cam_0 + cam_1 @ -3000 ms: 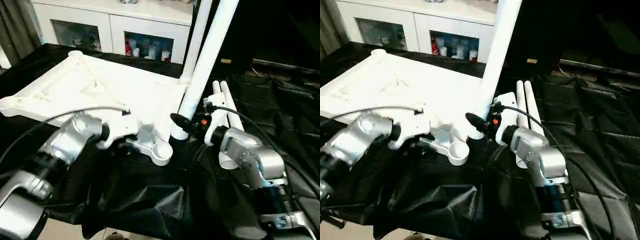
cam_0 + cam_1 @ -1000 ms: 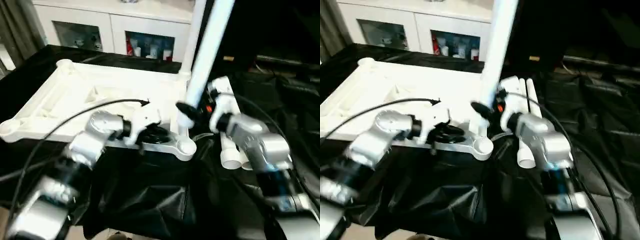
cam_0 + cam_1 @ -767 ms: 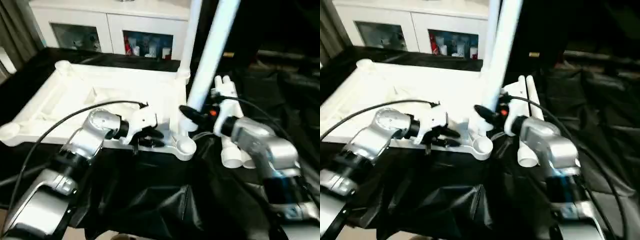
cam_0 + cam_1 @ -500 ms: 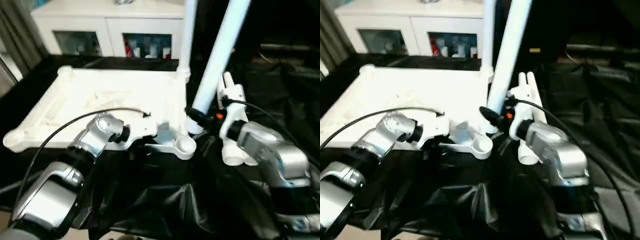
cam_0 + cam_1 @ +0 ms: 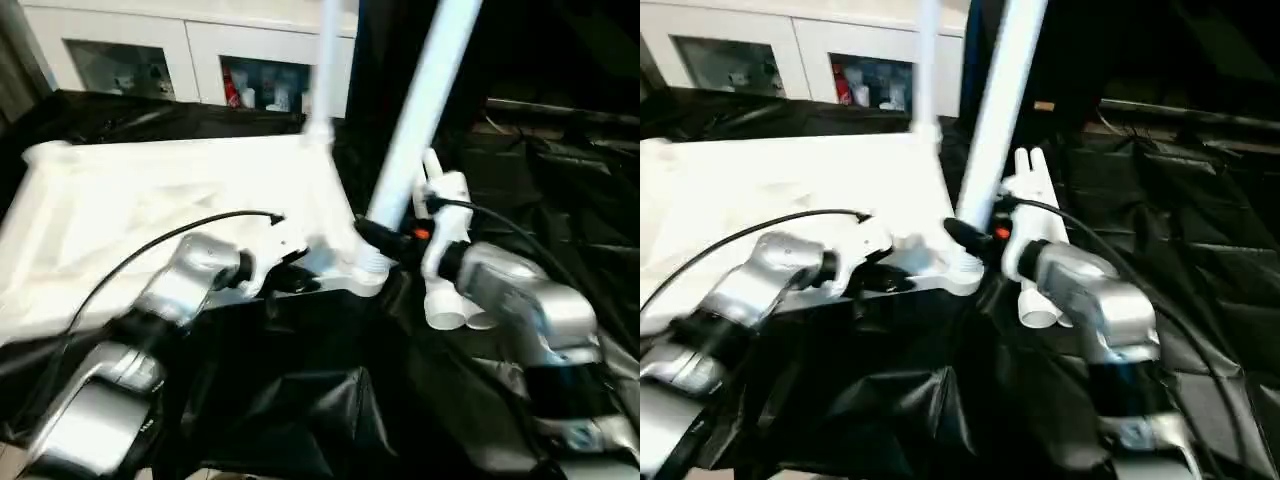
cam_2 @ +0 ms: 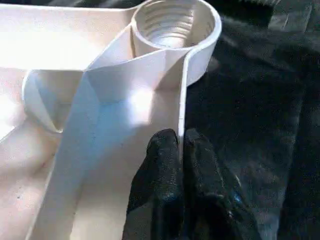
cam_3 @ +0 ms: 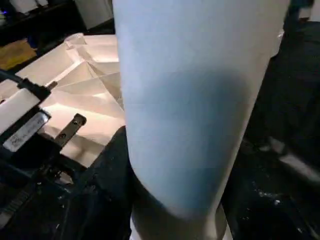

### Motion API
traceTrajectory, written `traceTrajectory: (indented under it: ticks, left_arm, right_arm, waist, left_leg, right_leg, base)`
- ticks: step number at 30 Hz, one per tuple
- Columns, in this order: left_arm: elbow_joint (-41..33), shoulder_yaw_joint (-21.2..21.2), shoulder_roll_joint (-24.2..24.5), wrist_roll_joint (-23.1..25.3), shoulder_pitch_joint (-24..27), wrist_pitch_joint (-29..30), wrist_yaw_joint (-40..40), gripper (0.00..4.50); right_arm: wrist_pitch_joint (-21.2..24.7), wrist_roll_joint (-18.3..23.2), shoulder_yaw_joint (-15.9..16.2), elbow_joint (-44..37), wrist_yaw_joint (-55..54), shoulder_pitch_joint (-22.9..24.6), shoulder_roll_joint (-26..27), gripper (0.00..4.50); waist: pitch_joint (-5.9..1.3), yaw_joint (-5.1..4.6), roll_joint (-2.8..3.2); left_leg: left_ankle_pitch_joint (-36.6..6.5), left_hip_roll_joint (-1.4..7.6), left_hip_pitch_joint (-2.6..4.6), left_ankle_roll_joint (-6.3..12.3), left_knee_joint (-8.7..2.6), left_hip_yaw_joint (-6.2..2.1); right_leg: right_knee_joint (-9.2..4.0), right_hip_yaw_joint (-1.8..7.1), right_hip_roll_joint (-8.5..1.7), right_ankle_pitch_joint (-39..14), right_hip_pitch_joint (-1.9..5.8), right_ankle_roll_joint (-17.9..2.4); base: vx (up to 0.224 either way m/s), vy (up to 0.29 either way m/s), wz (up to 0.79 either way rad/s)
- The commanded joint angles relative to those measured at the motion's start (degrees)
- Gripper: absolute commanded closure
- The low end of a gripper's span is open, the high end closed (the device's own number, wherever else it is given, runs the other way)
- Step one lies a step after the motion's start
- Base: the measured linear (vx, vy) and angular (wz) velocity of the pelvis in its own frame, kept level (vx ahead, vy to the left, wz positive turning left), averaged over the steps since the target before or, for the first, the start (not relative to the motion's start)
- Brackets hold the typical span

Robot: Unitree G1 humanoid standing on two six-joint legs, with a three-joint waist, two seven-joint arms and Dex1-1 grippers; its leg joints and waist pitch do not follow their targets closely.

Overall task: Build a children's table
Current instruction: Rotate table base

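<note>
My left gripper (image 6: 181,150) has just closed: a second ago its fingers stood partly apart beside the near rim of the top (image 5: 150,215), and now they are clamped on that thin rim wall, one finger inside it and one outside. The left wrist view shows the pinch sitting just short of the corner socket (image 6: 172,22), which is empty with its inner ridges showing.

My right gripper (image 5: 385,240) has not changed its hold. Its fingers stay about half apart, closed around the lower end of a leg (image 5: 425,95) that rises steep and slightly tilted. In the head views that lower end now sits right at the near corner of the top, where a second ago it hung a little above and beside the socket. Whether the tip has already entered I cannot tell; the wrist view of the socket looks empty, so I judge it is at the mouth rather than seated.

The top lies upside down on the black cloth (image 5: 300,400). One leg (image 5: 325,60) already stands in the far corner. Two spare legs (image 5: 445,300) lie just beside my right wrist.

To me, the new pinch means the top is braced, so it should not slide or tip when I press the leg down. What it calls for next is lining the leg upright over the socket.
</note>
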Motion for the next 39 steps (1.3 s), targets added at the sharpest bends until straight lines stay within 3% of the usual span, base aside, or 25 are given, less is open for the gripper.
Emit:
traceTrajectory:
  ticks: [1,2,3,4,6,7,8,9,10,11,12,15,16,17,18,20,23,24,25,29,31,32,35,39]
  left_arm:
    - [-2.7,0.0,1.4,1.2,1.3,2.1,-0.2,4.49]
    - [-3.4,-0.9,2.1,1.9,1.7,0.8,-1.1,4.50]
    - [-4.4,-1.4,2.6,2.4,2.2,0.4,-1.7,4.50]
    - [-4.7,-1.8,3.0,3.2,2.4,0.2,-1.6,4.50]
    - [-6.8,-1.6,3.9,3.4,3.1,1.4,-1.0,4.50]
    - [-8.4,-0.8,4.1,2.9,3.9,2.0,0.3,4.50]
    - [-8.7,-0.7,4.1,2.8,4.0,2.1,0.5,4.50]
    - [-8.6,0.9,3.1,1.5,4.6,0.1,2.5,4.50]
    - [-8.3,1.9,2.1,0.4,5.0,-2.5,3.3,4.50]
    - [-8.3,2.0,1.9,0.2,5.1,-2.9,3.4,4.22]
    - [-8.4,3.2,0.6,-1.0,5.5,-2.1,4.8,4.05]
    - [-8.5,3.6,0.1,-1.3,5.5,-0.9,5.1,3.81]
    - [-8.0,3.9,-0.2,-2.2,5.7,-2.0,4.0,3.81]
    - [-8.0,3.9,-0.2,-2.2,5.7,-2.0,4.0,3.76]
    - [-7.0,4.4,-0.3,-3.0,5.8,-3.3,3.1,3.73]
    - [-4.6,3.7,0.5,-1.7,5.3,-4.9,3.0,3.73]
    - [-3.6,3.3,0.8,-0.9,5.1,-5.7,3.5,3.73]
    - [-3.0,2.8,1.4,-0.2,4.9,-6.2,3.5,3.73]
    - [-2.9,2.7,1.6,-0.3,4.8,-6.2,3.2,3.73]
    - [-1.2,1.6,2.7,0.6,4.3,-6.7,1.8,3.73]
    - [-0.3,1.7,2.4,0.7,4.0,-7.0,2.0,3.73]
    - [-0.1,1.7,2.3,0.7,3.8,-7.2,2.1,4.01]
    - [1.2,1.8,1.8,0.5,2.7,-7.6,2.4,4.13]
    - [2.8,1.8,1.6,0.4,1.6,-8.0,1.7,4.48]
  right_arm:
    - [-1.6,-0.5,-0.1,0.6,0.1,-1.1,0.2,2.58]
    - [-2.4,-0.9,0.0,0.7,-0.2,-1.2,0.5,2.58]
    - [-3.1,-1.2,0.2,0.9,-0.3,-1.3,0.7,2.58]
    - [-3.7,-1.3,-0.1,0.9,-0.9,-1.2,1.0,2.58]
    - [-3.8,-1.0,-0.8,0.4,-1.9,-1.1,1.8,2.58]
    - [-3.8,-0.8,-1.0,0.1,-2.3,-1.0,2.3,2.58]
    - [-3.8,-0.8,-1.1,0.0,-2.3,-1.0,2.3,2.58]
    - [-4.0,-0.9,-0.7,0.1,-2.3,-0.8,2.8,2.58]
    - [-4.0,-0.9,-0.4,0.1,-2.3,-0.5,2.9,2.58]
    - [-4.1,-0.9,-0.4,0.1,-2.2,-0.5,2.9,2.58]
    - [-3.7,-0.9,-0.1,-0.1,-1.9,-0.2,2.7,2.58]
    - [-3.6,-0.9,0.0,0.0,-1.6,-0.3,2.6,2.58]
    - [-3.9,-0.9,0.2,0.8,-0.9,-0.2,2.5,2.58]
    - [-3.9,-0.9,0.2,0.8,-0.9,-0.2,2.5,2.58]
    - [-3.9,-0.8,0.2,1.3,-0.7,-0.1,2.5,2.58]
    - [-3.8,-0.6,0.3,1.5,-0.5,-0.1,2.6,2.58]
    - [-3.8,-0.6,0.4,1.6,-0.4,-0.1,2.5,2.58]
    - [-3.7,-0.5,0.2,1.7,-0.3,-0.3,2.4,2.58]
    - [-3.6,-0.5,0.1,1.7,-0.3,-0.5,2.4,2.58]
    - [-4.3,-1.2,0.4,2.3,-0.1,-0.7,2.5,2.58]
    - [-4.6,-1.4,0.4,2.7,0.0,-0.8,2.5,2.58]
    - [-4.7,-1.4,0.4,2.8,0.0,-0.8,2.5,2.58]
    - [-5.1,-1.9,0.8,3.9,0.5,-0.7,1.8,2.58]
    - [-6.9,-3.9,1.6,7.8,0.9,-1.5,0.9,2.58]
  waist:
    - [-4.43,0.97,1.65]
    - [-4.69,1.15,3.50]
    - [-4.65,0.84,1.93]
    - [-4.81,1.11,1.86]
    - [-5.10,1.63,3.19]
    - [-5.03,1.67,2.63]
    - [-4.99,1.71,2.73]
    - [-4.93,1.82,2.20]
    - [-4.88,1.75,2.12]
    - [-4.79,1.64,1.45]
    - [-4.84,1.84,1.95]
    - [-4.90,2.02,1.90]
    - [-4.79,1.64,-0.34]
    - [-4.74,2.00,0.28]
    - [-4.82,2.13,0.76]
    - [-4.79,1.92,0.44]
    - [-4.90,1.89,0.42]
    - [-4.90,2.03,0.77]
    - [-4.93,1.99,0.54]
    - [-4.92,2.02,1.03]
    - [-4.96,1.93,0.86]
    - [-4.94,1.95,0.84]
    - [-4.92,1.99,0.58]
    - [-4.92,1.95,0.81]
  left_leg:
    - [-2.3,3.34,0.65,2.47,-3.77,-1.23]
    - [-2.6,3.19,0.80,1.98,-3.56,-1.34]
    - [-3.0,3.26,0.65,1.71,-3.75,-1.20]
    - [-3.5,3.06,0.72,1.75,-3.65,-1.09]
    - [-4.1,3.05,0.79,1.20,-3.50,-1.22]
    - [-4.9,3.07,0.70,0.52,-3.59,-1.15]
    - [-5.1,3.10,0.68,0.30,-3.64,-1.14]
    - [-5.4,3.00,0.73,0.19,-3.60,-1.03]
    - [-5.6,2.96,0.69,0.20,-3.60,-0.95]
    - [-5.9,2.97,0.54,0.25,-3.65,-0.89]
    - [-5.9,3.02,0.59,0.00,-3.66,-1.03]
    - [-5.6,3.06,0.65,0.11,-3.61,-1.01]
    - [-5.6,2.94,0.43,0.68,-3.71,-0.73]
    - [-5.4,2.84,0.37,0.64,-3.66,-0.94]
    - [-5.1,2.96,0.61,0.61,-3.65,-0.87]
    - [-5.2,3.14,0.71,0.32,-3.82,-0.99]
    - [-5.9,3.09,0.75,-0.10,-3.88,-1.08]
    - [-6.1,3.09,0.87,-0.24,-3.82,-1.05]
    - [-6.2,3.04,0.75,-0.27,-3.83,-1.02]
    - [-6.4,2.94,0.71,-0.72,-3.83,-1.11]
    - [-6.9,2.94,0.75,-1.09,-3.80,-1.09]
    - [-7.0,2.91,0.74,-1.09,-3.80,-1.08]
    - [-7.2,2.96,0.66,-0.95,-3.79,-1.09]
    - [-7.3,2.91,0.79,-1.18,-3.70,-1.04]
  right_leg:
    - [-2.78,3.51,-5.77,1.3,3.63,-14.9]
    - [-2.75,3.46,-5.57,1.9,3.58,-15.1]
    - [-2.90,3.42,-5.29,3.6,3.87,-15.3]
    - [-2.84,3.52,-5.42,3.9,4.10,-15.7]
    - [-2.93,3.52,-5.56,1.8,4.17,-15.4]
    - [-3.05,3.55,-5.45,-0.2,4.25,-14.9]
    - [-3.13,3.55,-5.48,-1.2,4.23,-14.7]
    - [-3.29,3.60,-5.45,-3.8,4.14,-14.1]
    - [-3.52,3.60,-5.41,-5.0,4.05,-13.9]
    - [-3.72,3.57,-5.36,-6.2,4.07,-13.4]
    - [-3.64,3.57,-5.45,-7.8,4.02,-12.7]
    - [-3.61,3.59,-5.38,-7.8,3.72,-12.1]
    - [-3.83,3.56,-5.20,-8.6,3.84,-11.4]
    - [-3.53,3.56,-5.47,-9.6,3.94,-11.1]
    - [-3.84,3.58,-5.59,-11.3,3.51,-10.2]
    - [-3.73,3.51,-5.33,-10.1,3.38,-9.9]
    - [-3.60,3.53,-5.38,-9.0,3.45,-9.9]
    - [-3.63,3.61,-5.48,-8.8,3.34,-10.1]
    - [-3.64,3.62,-5.41,-8.5,3.47,-10.1]
    - [-3.67,3.62,-5.38,-8.4,3.52,-10.2]
    - [-3.68,3.62,-5.42,-8.5,3.57,-10.6]
    - [-3.71,3.61,-5.41,-8.7,3.58,-10.6]
    - [-3.84,3.61,-5.51,-10.1,3.67,-10.4]
    - [-3.97,3.59,-5.42,-10.8,3.47,-10.3]
  base:
    - [0.000,0.000,0.00]
    - [0.000,0.000,0.00]
    - [0.000,0.000,0.00]
    - [0.000,0.000,0.00]
    - [0.000,0.000,0.00]
    - [0.000,0.000,0.00]
    - [0.000,0.000,0.00]
    - [0.000,0.000,0.00]
    - [0.000,0.000,0.00]
    - [0.000,0.000,0.00]
    - [0.000,0.000,0.00]
    - [0.000,0.000,0.00]
    - [0.000,0.000,0.00]
    - [0.000,0.000,0.00]
    - [0.000,0.000,0.00]
    - [0.000,0.000,0.00]
    - [0.000,0.000,0.00]
    - [0.000,0.000,0.00]
    - [0.000,0.000,0.00]
    - [0.000,0.000,0.00]
    - [0.000,0.000,0.00]
    - [0.000,0.000,0.00]
    - [0.000,0.000,0.00]
    - [0.000,0.000,0.00]
